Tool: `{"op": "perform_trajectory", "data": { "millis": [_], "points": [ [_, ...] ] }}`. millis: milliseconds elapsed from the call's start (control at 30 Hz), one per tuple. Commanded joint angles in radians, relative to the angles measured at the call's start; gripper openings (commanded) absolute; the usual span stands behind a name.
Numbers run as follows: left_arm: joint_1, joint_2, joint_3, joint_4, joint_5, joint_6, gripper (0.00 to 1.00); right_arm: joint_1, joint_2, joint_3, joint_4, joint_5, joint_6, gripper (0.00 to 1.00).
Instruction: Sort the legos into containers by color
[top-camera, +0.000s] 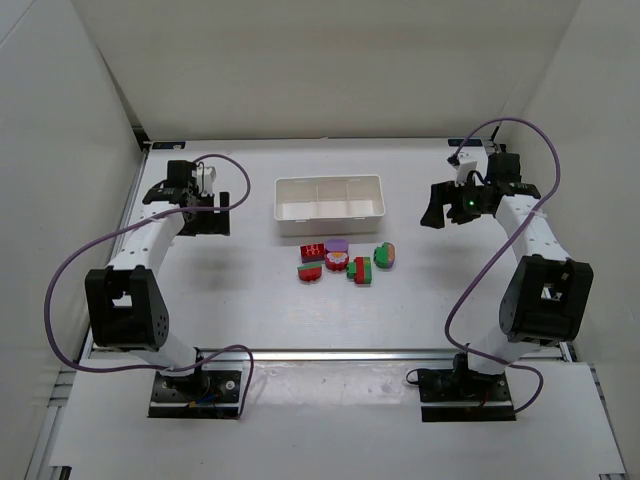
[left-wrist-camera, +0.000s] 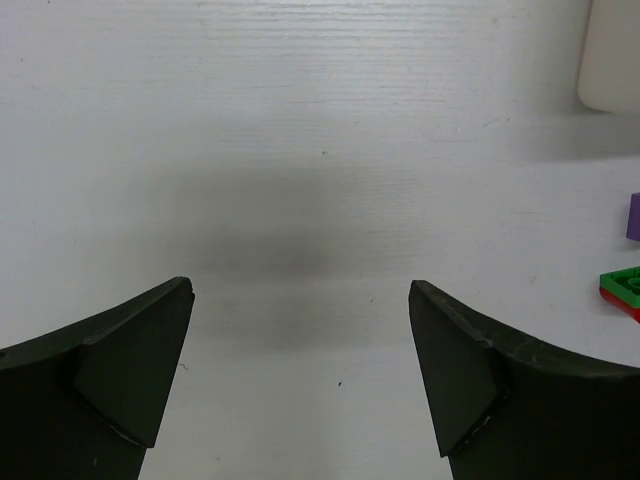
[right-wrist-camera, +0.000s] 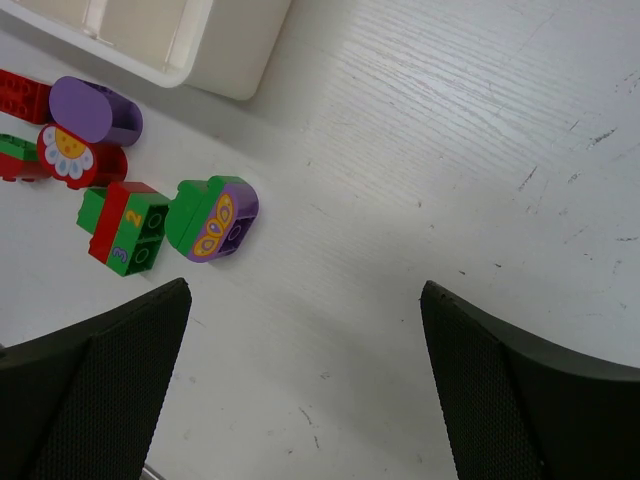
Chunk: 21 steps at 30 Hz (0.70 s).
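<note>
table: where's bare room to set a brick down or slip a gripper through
Bare table lies between the left gripper and the tray, between tray and right gripper, and nearer than the bricks. Crowded only just in front of the tray.

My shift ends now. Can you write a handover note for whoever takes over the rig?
Left gripper open, empty, above bare table left of the tray.
Right gripper open, empty, right of the bricks.
Bricks clustered on the table in front of the tray, several stacked two-colour.
Done: nothing; all three compartments empty.
Left: sort every brick by colour.
</note>
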Motion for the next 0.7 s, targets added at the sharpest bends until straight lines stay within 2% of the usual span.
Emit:
{"op": "perform_trajectory", "data": {
  "millis": [0,33,133,300,367,500,667],
  "points": [
    [-0.006,-0.009,0.004,0.023,-0.023,-0.006,1.0,0.003,0.012,0.019,0.001,-0.02,-0.018,0.99],
    [-0.006,-0.012,0.01,0.012,-0.008,0.024,0.99,0.006,0.015,0.024,0.001,-0.02,-0.019,0.99],
    [-0.01,-0.041,0.017,0.0,0.157,0.132,0.95,0.004,0.022,0.032,-0.005,-0.023,-0.031,0.99],
    [-0.137,-0.1,0.0,-0.002,0.326,0.241,0.92,0.004,0.024,0.027,-0.014,-0.023,-0.036,0.99],
    [-0.224,-0.102,0.01,-0.008,0.352,0.295,0.92,0.004,0.024,0.023,-0.018,-0.025,-0.039,0.99],
    [-0.367,-0.05,0.053,-0.014,0.316,0.359,0.92,0.004,0.021,0.023,-0.027,-0.025,-0.048,0.99],
    [-0.455,0.079,0.168,-0.061,0.32,0.42,0.87,0.004,0.001,0.006,-0.024,-0.011,-0.073,0.99]
  ]
}}
